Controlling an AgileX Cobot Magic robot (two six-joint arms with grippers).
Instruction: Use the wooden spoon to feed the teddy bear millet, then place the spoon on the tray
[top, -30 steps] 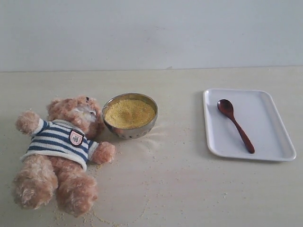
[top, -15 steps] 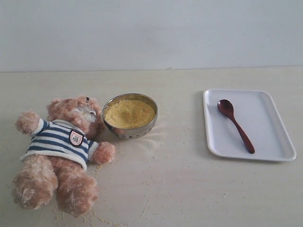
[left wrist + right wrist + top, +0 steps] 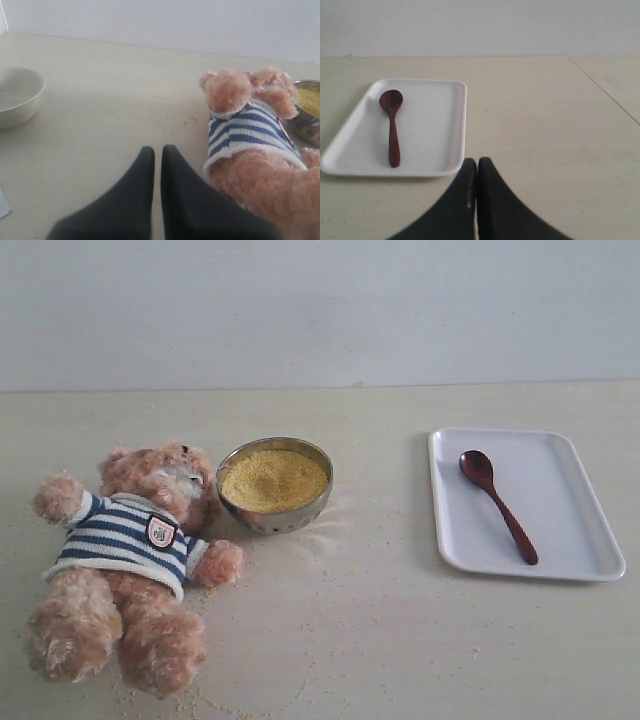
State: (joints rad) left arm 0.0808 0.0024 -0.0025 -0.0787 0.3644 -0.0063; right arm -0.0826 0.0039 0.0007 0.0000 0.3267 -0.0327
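Light's soft and even everywhere, a flat whitish look with nothing harsh. Shadows on the desk (image 3: 400, 640) are barely there: a faint smudge under the steel bowl (image 3: 275, 521), a soft one hugging the teddy bear (image 3: 120, 540), and a thin line along the tray (image 3: 585, 500) rim. No real glare, just a dull sheen on the bowl's wall. The exterior view is low-res and a bit washed out. In the wrist views the left fingers (image 3: 132, 195) and right fingers (image 3: 497, 200) are close-up black blurs with fuzzy edges. The bear's fur nearest the left wrist camera goes mushy too.
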